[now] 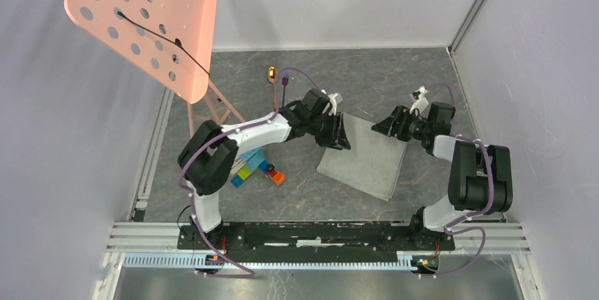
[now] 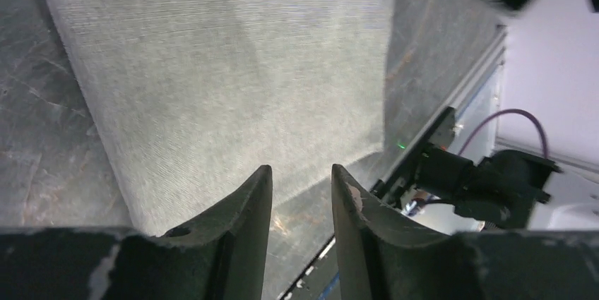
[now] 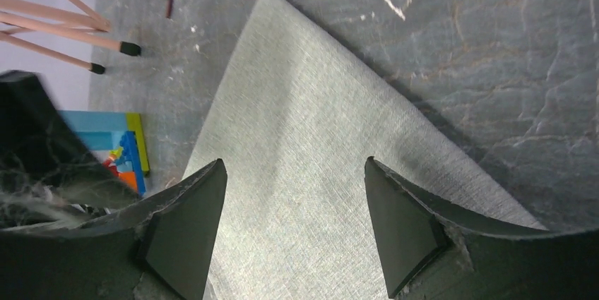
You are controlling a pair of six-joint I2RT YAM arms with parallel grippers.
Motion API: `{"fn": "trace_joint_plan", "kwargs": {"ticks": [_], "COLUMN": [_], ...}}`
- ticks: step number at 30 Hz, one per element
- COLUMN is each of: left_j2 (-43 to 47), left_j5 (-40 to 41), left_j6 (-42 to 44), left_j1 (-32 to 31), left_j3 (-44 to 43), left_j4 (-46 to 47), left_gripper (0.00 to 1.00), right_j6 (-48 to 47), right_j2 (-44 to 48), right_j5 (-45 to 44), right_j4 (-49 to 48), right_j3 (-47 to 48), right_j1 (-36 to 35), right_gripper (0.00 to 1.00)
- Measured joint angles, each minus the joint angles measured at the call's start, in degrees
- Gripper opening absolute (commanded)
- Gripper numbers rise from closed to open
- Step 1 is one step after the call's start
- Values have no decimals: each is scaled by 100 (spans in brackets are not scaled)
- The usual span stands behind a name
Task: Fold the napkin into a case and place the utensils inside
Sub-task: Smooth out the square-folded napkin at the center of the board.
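Grey-green woven napkin (image 1: 364, 159), flat layered rectangle

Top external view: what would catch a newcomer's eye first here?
A large pink perforated stand rises at the far left. At the centre lies the folded grey-green napkin, with the left pincer over its left edge and the right pincer open over its far edge. Colourful toy blocks lie near the left arm.

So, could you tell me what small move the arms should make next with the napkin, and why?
Probably lower both and pinch the far edge of the napkin for another fold. The left gripper, partly closed, and right gripper, open, hang just above it, holding nothing, and it lies as a broad rectangle, not yet a narrow strip.
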State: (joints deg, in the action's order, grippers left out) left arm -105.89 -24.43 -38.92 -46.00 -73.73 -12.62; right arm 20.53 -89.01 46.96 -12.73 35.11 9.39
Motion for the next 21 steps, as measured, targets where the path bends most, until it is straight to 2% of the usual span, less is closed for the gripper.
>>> {"fn": "trace_joint_plan", "kwargs": {"ticks": [7,12,17,19,21], "left_j2": [-857,-702,-595,-592,-588], "left_j5": [94,-13,-83,-153,-195], "left_j6": [-2,-162,-343,-372,-380], "left_j1": [37,140,197,219,227], "left_j3": [258,898,1401,1506,1582], "left_j4": [157,1016,1823,2020,2162], "left_gripper": [38,37,37,37,37], "right_j6": [763,1565,2736,3230,3373], "right_j2": [-310,-1078,-2011,-2365,-2509], "right_j5": [407,715,1115,1178,1191], "right_j4": [-1821,-3676,-5816,-6502,-6572], "right_j3": [-671,-1287,-1434,-1429,-1362], "right_j1": [435,695,1222,1478,1659], "right_gripper": [78,76,77,74,74]}}
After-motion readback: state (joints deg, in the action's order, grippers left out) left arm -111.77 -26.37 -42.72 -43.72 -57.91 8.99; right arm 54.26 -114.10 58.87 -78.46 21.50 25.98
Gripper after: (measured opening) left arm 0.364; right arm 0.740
